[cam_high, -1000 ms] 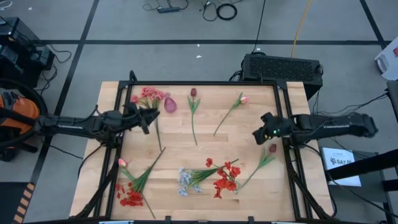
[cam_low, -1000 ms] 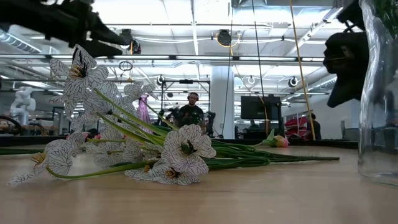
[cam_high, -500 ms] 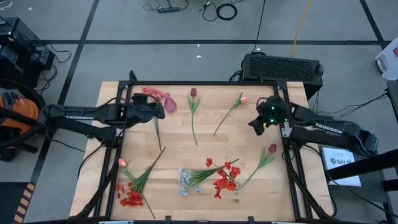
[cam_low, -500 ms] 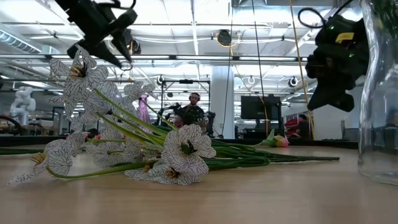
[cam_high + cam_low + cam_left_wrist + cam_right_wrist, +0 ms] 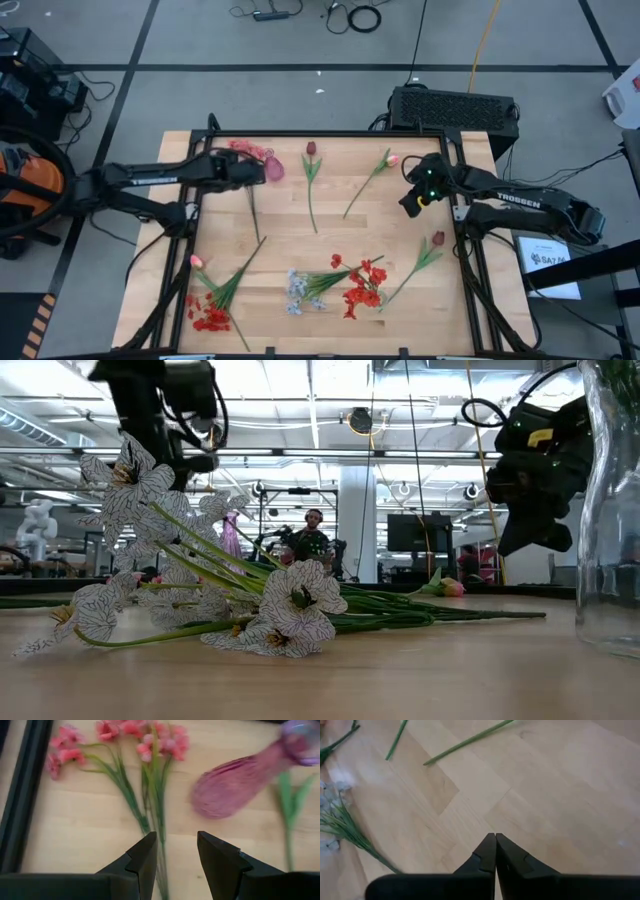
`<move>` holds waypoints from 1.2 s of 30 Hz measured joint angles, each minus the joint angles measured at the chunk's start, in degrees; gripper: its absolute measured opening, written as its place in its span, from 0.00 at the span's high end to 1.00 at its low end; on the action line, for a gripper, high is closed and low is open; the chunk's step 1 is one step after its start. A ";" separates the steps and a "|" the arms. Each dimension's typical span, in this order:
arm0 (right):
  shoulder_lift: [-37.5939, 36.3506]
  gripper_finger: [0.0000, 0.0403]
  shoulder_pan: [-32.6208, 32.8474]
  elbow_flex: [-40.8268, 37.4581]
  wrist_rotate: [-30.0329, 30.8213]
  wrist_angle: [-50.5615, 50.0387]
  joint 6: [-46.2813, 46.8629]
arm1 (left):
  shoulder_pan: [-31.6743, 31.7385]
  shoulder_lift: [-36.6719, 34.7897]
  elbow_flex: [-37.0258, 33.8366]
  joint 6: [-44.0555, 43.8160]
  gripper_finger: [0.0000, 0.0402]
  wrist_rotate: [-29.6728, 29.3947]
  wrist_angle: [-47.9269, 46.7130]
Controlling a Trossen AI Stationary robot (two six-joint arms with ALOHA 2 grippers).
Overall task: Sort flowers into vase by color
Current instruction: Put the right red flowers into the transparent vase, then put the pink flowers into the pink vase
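My left gripper (image 5: 175, 855) is open and hovers over the far left part of the table (image 5: 256, 172). The green stems of the pink spray (image 5: 150, 750) run under the gap between its fingers. The pink-purple vase (image 5: 235, 785) lies on its side just beyond, next to that spray (image 5: 240, 150). My right gripper (image 5: 495, 851) is shut and hangs in the air near the table's right side (image 5: 406, 205). Lying flat on the wood are a maroon tulip (image 5: 311, 150), a pink bud (image 5: 392, 160), red clusters (image 5: 362, 285) and the blue-white bunch (image 5: 297, 292).
More flowers lie on the table: a second maroon tulip (image 5: 437, 238), a pink bud (image 5: 197, 262) and a red cluster (image 5: 210, 315) at the near left. A tall clear glass vessel (image 5: 610, 510) stands close to the low camera. A black frame (image 5: 330, 133) borders the table.
My left gripper has moved toward the far edge, from beside the pink spray's stems to close by the vase, and now points more steeply down. My right gripper has drawn toward the far edge and a little left. No flower has moved.
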 joint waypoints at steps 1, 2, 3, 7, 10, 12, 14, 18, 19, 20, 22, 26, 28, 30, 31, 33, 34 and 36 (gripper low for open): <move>0.00 1.00 0.02 0.00 0.02 0.21 0.47 | 1.26 0.75 0.00 1.38 0.63 0.73 0.35; 0.00 1.00 0.00 0.00 0.02 0.50 1.00 | 2.59 1.62 0.00 2.89 0.63 1.34 0.50; 0.00 1.00 0.01 0.00 0.04 0.88 1.42 | 3.88 2.46 0.00 4.36 0.63 1.93 0.59; 0.00 1.00 0.02 0.00 0.11 3.30 3.15 | 9.00 6.15 0.00 9.25 0.63 6.47 0.65; 0.00 1.00 0.02 0.00 0.19 4.45 4.53 | 11.97 8.99 0.00 12.39 0.63 8.48 0.93; 0.00 1.00 0.02 0.00 0.21 5.17 5.42 | 13.48 10.70 -0.15 13.94 0.63 9.01 1.83; 0.00 1.00 0.02 0.00 0.22 5.61 6.25 | 14.81 11.73 -1.26 15.29 0.63 11.04 5.20; 0.00 1.00 0.02 0.00 0.22 5.86 7.50 | 16.61 13.02 -5.54 16.24 0.63 16.99 14.06; 0.00 1.00 0.04 0.00 0.22 5.88 7.57 | 16.75 13.23 -6.60 16.06 0.63 17.97 15.60; 0.00 1.00 0.06 0.00 0.22 5.88 7.97 | 16.87 13.33 -7.58 15.37 0.63 18.58 16.64; 0.00 1.00 0.04 0.00 0.24 5.88 8.83 | 16.87 13.36 -8.92 14.45 0.63 18.84 17.11; 0.00 1.00 0.04 0.00 0.27 5.88 8.97 | 16.87 13.34 -9.25 13.37 0.63 18.67 17.48; 0.00 1.00 0.04 0.00 0.41 5.90 8.95 | 16.87 13.34 -9.27 13.34 0.63 18.67 17.97; 0.00 1.00 0.04 0.00 0.44 5.90 8.95 | 16.87 13.34 -9.27 13.31 0.63 18.87 18.50; 0.00 1.00 0.04 0.00 0.44 5.91 8.97 | 16.87 13.35 -9.27 13.28 0.63 19.27 18.72; 0.00 1.00 0.04 0.00 0.44 5.94 8.95 | 16.68 13.34 -9.27 13.21 0.63 20.00 18.83; 0.00 1.00 0.04 0.00 0.44 5.94 8.95 | 16.43 13.34 -9.27 13.19 0.63 20.28 18.83; 0.00 1.00 0.04 0.00 0.44 5.96 8.90 | 15.82 13.17 -9.29 13.17 0.63 20.48 18.77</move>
